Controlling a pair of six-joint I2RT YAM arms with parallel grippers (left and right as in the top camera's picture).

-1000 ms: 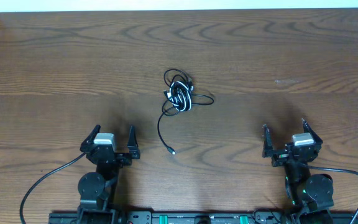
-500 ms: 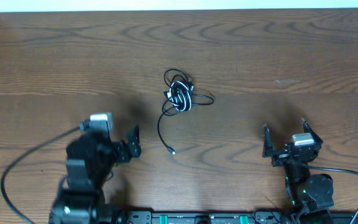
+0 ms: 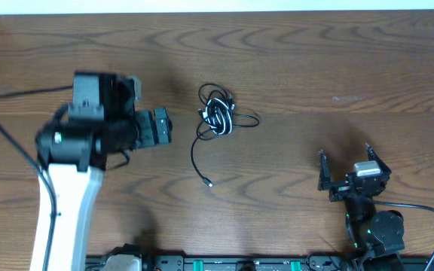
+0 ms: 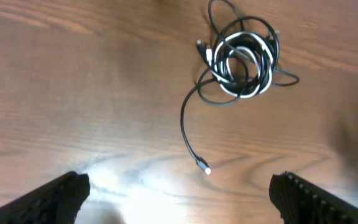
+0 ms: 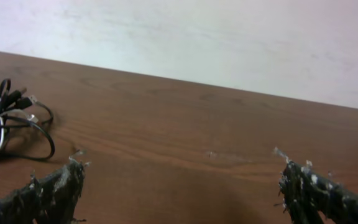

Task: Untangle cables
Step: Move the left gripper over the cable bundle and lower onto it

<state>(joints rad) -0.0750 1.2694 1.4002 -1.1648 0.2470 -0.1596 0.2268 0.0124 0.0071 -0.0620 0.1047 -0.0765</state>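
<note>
Brown wooden table [image 3: 315,60] | pale wall [image 5: 229,37] behind | cables [image 3: 217,117] tangled | left pincer [image 4: 179,186], right pincer [image 5: 179,180] wide, empty

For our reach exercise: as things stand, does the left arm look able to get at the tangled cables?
Probably yes. The left gripper is open and points toward the cables, apart from them, with only bare table between and nothing in the way.

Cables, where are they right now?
In the overhead view, the cables lie in a tangled heap near the middle of the table, just right of the left gripper.
</note>
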